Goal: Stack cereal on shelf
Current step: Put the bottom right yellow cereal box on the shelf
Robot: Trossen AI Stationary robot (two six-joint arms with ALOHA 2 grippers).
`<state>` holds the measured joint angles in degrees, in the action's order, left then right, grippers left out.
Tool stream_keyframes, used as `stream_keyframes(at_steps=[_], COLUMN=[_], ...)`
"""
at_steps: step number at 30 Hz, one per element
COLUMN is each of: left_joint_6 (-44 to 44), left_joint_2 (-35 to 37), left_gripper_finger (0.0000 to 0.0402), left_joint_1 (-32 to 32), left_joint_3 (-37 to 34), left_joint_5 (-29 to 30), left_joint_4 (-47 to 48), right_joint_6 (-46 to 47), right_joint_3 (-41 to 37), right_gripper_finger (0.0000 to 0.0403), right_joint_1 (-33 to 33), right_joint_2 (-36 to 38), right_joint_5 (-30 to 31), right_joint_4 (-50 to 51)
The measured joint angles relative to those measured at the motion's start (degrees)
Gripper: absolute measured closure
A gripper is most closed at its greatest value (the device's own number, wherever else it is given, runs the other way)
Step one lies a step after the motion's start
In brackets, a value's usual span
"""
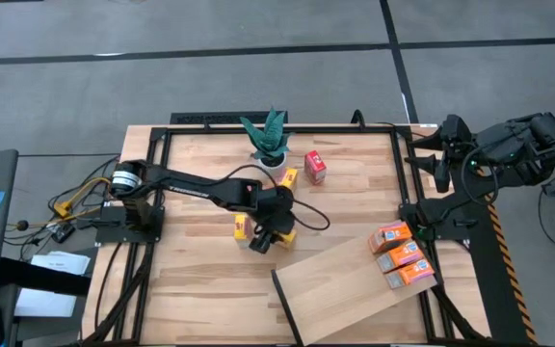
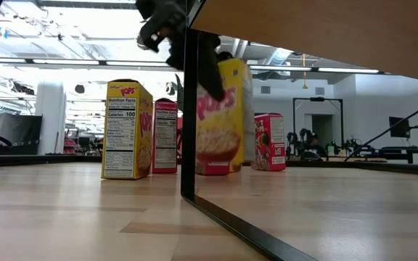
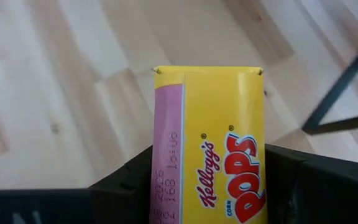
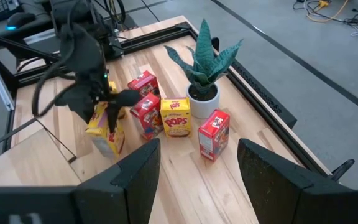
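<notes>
A yellow box (image 3: 216,155) is held between the fingers of the left gripper (image 1: 270,237) at mid-table, near the shelf (image 1: 355,289). The right gripper (image 4: 197,180) is parked part open past the table's edge.

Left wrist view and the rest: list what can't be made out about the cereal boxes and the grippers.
- Yellow box between the left gripper's fingers, left wrist view: its lower part is cut off by the picture's edge.
- Left gripper, high view: the arm covers the box, so the grip can't be judged there.
- Three orange boxes on the shelf, high view: print too small to read.
- Shelf, low view: its board blocks the picture's top right corner.
</notes>
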<state>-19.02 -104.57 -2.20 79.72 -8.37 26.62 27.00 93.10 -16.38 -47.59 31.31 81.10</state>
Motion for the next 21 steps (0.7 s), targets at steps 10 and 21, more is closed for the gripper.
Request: stream_keyframes(at_steps=[10, 21], left_joint_6=[12.65, 25.76], left_joint_2=[11.49, 21.91], left_gripper_finger=[0.0228, 0.0228], left_joint_1=[-0.77, -4.43], left_joint_3=[0.0, 0.08], left_joint_5=[11.31, 19.45], left_joint_4=[0.48, -14.47], right_joint_6=[0.0, 0.04], right_joint_3=[0.0, 0.01], right_gripper_finger=[0.0163, 0.0163], right_joint_1=[0.0, 0.0], right_joint_2=[-0.01, -0.31], right_joint_5=[0.0, 0.0], right_joint_4=[1.29, 0.81])
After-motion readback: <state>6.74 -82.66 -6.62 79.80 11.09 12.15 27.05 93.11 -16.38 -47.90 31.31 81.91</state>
